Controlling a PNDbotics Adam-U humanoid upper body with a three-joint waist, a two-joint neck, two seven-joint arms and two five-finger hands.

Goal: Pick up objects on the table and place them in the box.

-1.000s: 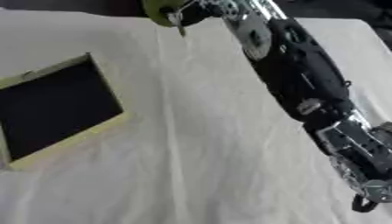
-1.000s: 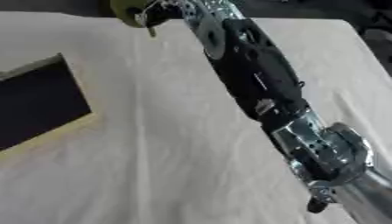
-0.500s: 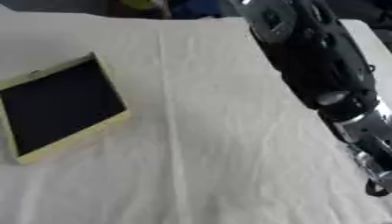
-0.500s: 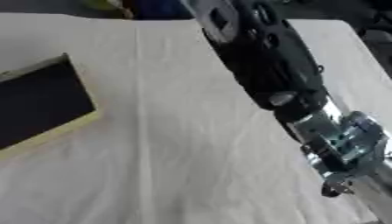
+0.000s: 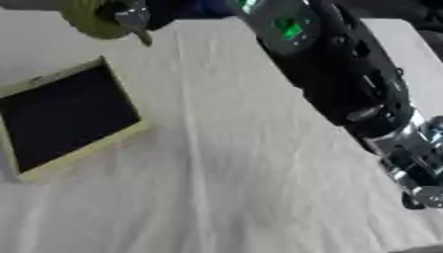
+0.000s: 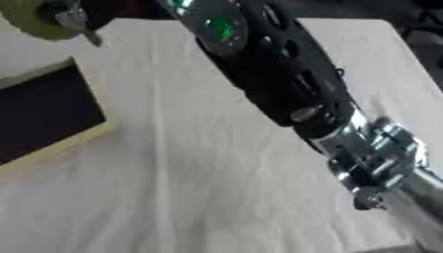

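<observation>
blurred black-and-silver right hand point(image 5: 130, 15) cut off at top edge (finger state indiscernible), touching round olive-green object point(image 5: 86, 20) above shallow tan cardboard box point(image 5: 82, 148).

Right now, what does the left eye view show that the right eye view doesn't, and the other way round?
Only the left eye view shows the box nearly whole, with its far-left rim and its lower-left corner. Only the right eye view shows more of the silver joint and the silver limb running off the lower right corner. Both show the right robot hand at the top left with a yellow-green object, the black forearm crossing the white cloth, and the box's dark inside. The left robot hand shows in neither.
</observation>
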